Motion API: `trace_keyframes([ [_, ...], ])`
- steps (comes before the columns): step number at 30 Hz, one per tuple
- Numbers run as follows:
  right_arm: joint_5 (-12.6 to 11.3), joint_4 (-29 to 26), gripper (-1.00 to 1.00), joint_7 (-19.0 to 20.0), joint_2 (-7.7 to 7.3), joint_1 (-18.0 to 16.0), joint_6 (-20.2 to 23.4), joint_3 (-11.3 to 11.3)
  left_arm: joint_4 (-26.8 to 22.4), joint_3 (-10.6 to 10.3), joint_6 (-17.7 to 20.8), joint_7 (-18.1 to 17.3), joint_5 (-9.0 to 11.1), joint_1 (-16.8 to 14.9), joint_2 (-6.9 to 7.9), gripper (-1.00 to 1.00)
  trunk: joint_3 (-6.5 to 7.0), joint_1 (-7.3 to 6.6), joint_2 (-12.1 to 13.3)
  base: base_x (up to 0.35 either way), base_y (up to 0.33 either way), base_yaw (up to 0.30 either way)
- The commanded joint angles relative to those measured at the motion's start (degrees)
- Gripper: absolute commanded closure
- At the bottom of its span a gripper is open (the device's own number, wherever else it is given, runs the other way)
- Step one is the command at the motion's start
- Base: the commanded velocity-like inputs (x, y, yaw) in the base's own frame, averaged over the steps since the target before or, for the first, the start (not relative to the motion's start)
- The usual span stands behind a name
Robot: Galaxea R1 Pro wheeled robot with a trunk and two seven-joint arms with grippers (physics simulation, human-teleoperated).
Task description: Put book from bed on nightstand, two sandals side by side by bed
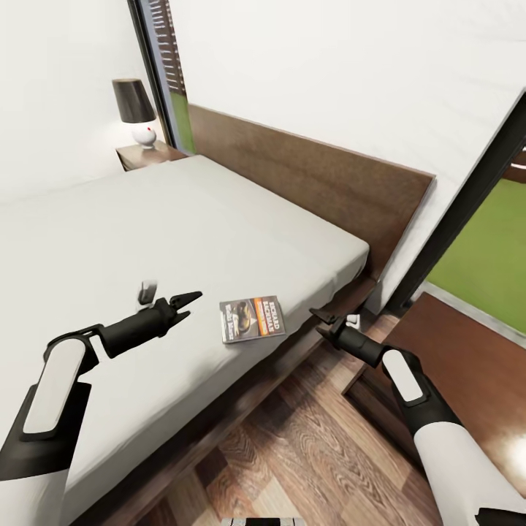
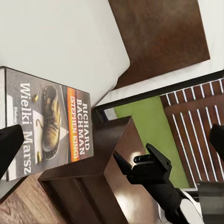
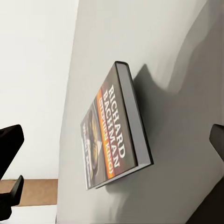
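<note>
One thin book (image 1: 252,318), dark-covered with an orange band and white lettering, lies flat near the bed (image 1: 146,241) edge. Left claw (image 1: 188,301), fingers spread, hovers at its nine o'clock; right claw (image 1: 324,321), also spread, at three o'clock.

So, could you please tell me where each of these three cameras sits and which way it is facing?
Head view: from the robot's head, looking down over the bed and the book; left gripper and right gripper show, both open.
Left wrist view: on the left arm, looking across the book to the nightstand and the right gripper.
Right wrist view: on the right arm, facing the book on the mattress.
All three share the book.
</note>
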Motion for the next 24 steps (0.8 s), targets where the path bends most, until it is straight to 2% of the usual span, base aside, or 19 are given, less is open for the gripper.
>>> trace_keyframes([
  [1,-0.15,0.00,-1.00,0.06,0.02,-0.03,0.56,-0.12,-0.03,0.12,0.25,0.44,0.53,-0.02,-0.01,-1.00,-0.13,0.22,-0.43,0.000,0.000,0.000],
  [3,-0.13,0.00,-1.00,0.07,0.02,-0.03,0.87,-0.11,-0.03,0.23,0.26,0.44,0.54,0.00,-0.03,-1.00,-0.31,0.66,-1.23,0.000,0.000,0.000],
  [14,-0.10,-0.12,-1.00,0.08,0.03,-0.03,1.18,-0.10,-0.11,0.30,0.59,-0.21,0.54,0.10,-0.07,-1.00,0.70,0.66,-1.23,0.000,0.000,0.000],
  [24,-0.10,-0.25,-1.00,0.08,0.03,-0.03,1.20,-0.10,-0.09,0.37,0.91,-0.27,0.54,0.11,-0.05,-1.00,-0.17,2.85,-5.24,0.000,0.000,0.000],
])
